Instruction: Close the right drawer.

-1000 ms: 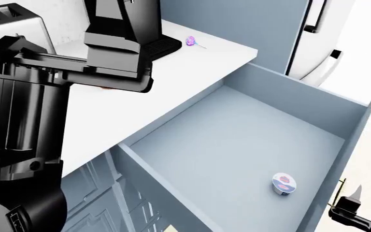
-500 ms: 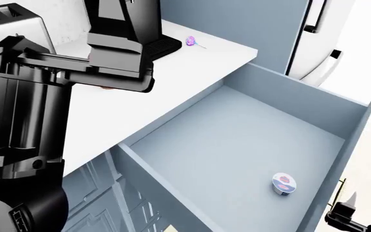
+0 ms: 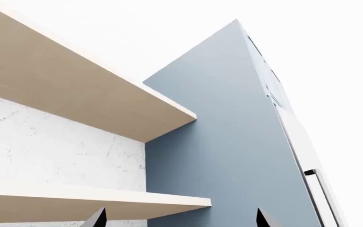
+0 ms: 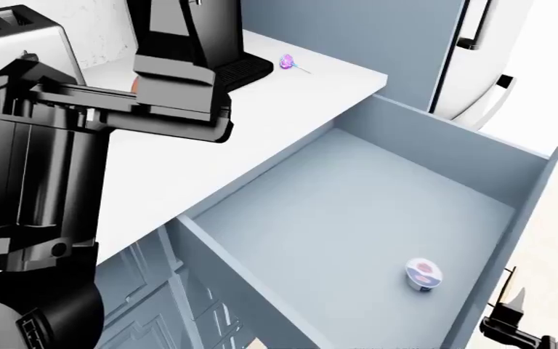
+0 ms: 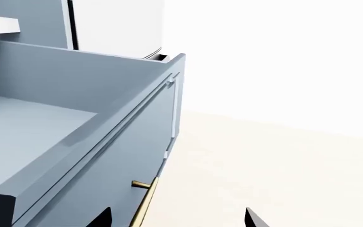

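The right drawer stands pulled well out from under the white tabletop, its blue-grey box wide open to the head camera. On its smooth floor, near the front wall, lies a small round tub with a pink and blue lid. The panelled front faces the pale floor, and the slim brass bar handle stands off that front on a short post.

The right hand sits just in front of the drawer front, low beside the handle. Its two dark fingertips are spread apart with open space between them, holding nothing, and no contact with the handle or the panel can be seen. In the head view only a bit of this hand shows at the lower right corner, beside the front edge.

The left hand is raised above the tabletop, aimed up at two pale wooden shelves and the tall blue-grey panel. Its fingertips are apart and empty.

On the tabletop stand a black coffee machine, a silver toaster and a small purple item.
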Robot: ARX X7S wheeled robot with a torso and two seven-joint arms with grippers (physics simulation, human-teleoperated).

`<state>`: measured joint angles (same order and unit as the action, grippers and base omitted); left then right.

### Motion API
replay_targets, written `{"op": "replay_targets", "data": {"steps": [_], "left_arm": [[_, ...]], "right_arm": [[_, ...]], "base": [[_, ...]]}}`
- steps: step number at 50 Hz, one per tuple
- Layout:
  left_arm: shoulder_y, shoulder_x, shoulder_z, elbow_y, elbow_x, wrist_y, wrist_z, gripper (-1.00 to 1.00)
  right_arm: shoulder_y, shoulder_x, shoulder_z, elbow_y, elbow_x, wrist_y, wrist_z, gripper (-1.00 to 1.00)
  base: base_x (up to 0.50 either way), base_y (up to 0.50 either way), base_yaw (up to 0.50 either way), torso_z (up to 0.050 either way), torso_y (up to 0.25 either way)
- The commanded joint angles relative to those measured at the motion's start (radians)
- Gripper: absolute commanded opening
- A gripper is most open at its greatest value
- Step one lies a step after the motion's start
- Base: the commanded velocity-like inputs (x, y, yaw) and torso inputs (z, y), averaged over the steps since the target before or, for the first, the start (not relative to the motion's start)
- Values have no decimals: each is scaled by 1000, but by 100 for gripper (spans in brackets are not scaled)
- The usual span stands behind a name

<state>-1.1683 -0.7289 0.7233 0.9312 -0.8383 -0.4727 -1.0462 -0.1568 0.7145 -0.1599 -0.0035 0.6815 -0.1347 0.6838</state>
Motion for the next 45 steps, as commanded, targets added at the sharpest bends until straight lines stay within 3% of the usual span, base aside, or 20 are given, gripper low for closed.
{"op": "replay_targets", "data": {"steps": [1,23,45], "left_arm": [[4,-5,1,2,2,5,-2,100],[14,-13,2,2,9,17,-3,100],[26,-27,-2,1,11,36,3,100]], "right_arm": [[53,-13,-31,18,-2,21,-16,100],[89,1,-55,-58,-12,75,5,100],[227,-24,-116,-77,-36,155,-10,100]], "base": [[0,0,0,0,0],[0,0,0,0,0],[0,0,0,0,2]]}}
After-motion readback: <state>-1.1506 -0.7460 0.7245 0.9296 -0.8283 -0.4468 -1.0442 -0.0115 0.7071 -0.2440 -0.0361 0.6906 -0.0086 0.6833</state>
